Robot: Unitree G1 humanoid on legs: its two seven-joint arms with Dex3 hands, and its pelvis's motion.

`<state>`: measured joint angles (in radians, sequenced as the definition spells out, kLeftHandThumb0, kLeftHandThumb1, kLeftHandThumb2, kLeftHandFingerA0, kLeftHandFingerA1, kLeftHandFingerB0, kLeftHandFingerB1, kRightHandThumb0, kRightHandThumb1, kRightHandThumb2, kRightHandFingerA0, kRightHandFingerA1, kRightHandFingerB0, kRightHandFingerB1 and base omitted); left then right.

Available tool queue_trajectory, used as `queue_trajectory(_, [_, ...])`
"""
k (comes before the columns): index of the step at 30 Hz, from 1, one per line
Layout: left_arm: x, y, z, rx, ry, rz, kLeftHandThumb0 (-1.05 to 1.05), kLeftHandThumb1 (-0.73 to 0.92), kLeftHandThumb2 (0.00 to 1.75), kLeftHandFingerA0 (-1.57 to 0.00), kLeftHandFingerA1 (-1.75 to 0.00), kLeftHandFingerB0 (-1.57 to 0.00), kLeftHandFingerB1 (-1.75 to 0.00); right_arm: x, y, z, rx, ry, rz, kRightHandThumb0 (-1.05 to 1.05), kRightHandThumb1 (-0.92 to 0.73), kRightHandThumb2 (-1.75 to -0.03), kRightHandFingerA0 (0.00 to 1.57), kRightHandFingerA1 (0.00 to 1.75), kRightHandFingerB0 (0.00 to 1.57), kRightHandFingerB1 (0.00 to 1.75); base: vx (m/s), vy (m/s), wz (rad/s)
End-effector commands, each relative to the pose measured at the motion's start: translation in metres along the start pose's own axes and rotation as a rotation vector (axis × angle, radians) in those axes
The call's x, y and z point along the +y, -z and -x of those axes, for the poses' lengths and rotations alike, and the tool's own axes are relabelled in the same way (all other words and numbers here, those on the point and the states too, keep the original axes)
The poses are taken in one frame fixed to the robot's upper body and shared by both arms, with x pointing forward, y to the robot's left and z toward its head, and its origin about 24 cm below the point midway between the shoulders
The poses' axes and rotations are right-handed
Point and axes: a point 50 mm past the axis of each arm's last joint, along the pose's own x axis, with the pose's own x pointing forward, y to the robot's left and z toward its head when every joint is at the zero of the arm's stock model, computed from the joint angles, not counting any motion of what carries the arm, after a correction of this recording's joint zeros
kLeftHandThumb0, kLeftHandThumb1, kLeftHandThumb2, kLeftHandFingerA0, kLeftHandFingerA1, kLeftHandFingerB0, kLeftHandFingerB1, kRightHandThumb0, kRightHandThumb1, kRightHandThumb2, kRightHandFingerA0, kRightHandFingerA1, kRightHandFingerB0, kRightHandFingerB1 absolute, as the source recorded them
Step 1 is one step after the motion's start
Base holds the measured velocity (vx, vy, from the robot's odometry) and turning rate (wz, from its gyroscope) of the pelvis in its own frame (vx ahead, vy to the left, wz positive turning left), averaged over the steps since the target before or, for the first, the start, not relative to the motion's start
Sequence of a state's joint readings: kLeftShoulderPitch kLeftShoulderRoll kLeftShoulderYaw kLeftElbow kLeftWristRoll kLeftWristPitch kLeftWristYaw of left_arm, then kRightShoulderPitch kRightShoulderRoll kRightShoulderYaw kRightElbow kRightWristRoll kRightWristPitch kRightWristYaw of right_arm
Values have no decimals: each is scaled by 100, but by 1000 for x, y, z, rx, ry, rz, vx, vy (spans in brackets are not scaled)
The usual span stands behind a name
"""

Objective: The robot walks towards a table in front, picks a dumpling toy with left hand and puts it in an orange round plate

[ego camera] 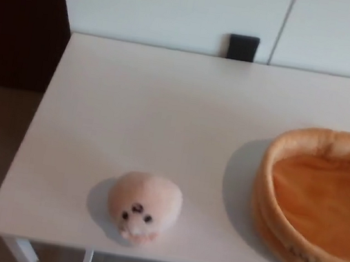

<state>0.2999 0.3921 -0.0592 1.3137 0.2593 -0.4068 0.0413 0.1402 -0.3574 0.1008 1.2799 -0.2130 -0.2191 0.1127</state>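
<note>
— Where's your dumpling, and which way does it point?

— It sits on the table close to the near edge, left of the middle; its face, two dark eyes and a small mouth, is turned toward you and slightly down; the body is nearly round, so you can't read a clear long axis; if anything it's a touch wider than deep.

— And the plate?

— It's at the table's right side, also toward the near edge, cut off by the picture's right border; a soft orange ring with a raised rim; nothing lies inside the part you can see; it stands well apart from the dumpling, with bare tabletop between them.

— Room to move?

— The far left of the table is bare up to the white wall; the left edge drops to dark floor.

— Your hands?

— Neither one shows, so you can't tell how the fingers are set.
</note>
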Motion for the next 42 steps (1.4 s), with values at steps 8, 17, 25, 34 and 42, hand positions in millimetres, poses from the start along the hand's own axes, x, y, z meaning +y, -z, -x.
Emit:
queue_trajectory(8, [-1,7,4,10,-2,-22,-30,61,58,-64,-63,-31,-31,-4,4,1,22,11,28,-49,-62,-82,58,55,28,42,-185,-190,-7])
queue_trajectory(17, [-2,7,4,13,-1,-33,-30,64,60,-66,-66,-30,-31,-3,5,2,15,10,27,-49,-62,-83,57,55,28,43,-89,136,3])
queue_trajectory(25, [0,6,3,7,-9,-11,-30,60,58,-66,-71,-31,-31,-3,3,1,16,3,23,-47,-62,-83,57,56,27,42,-8,75,0])
queue_trajectory(34, [0,6,3,6,-7,-30,-32,61,59,-65,-62,-32,-32,-4,3,1,22,-3,25,-41,-72,-62,65,45,33,31,-82,-234,11])
queue_trajectory(42, [1,5,3,4,-2,-5,-29,62,58,-66,-70,-30,-31,-4,-1,0,20,-7,31,-40,-72,-63,65,45,32,31,-18,0,0])
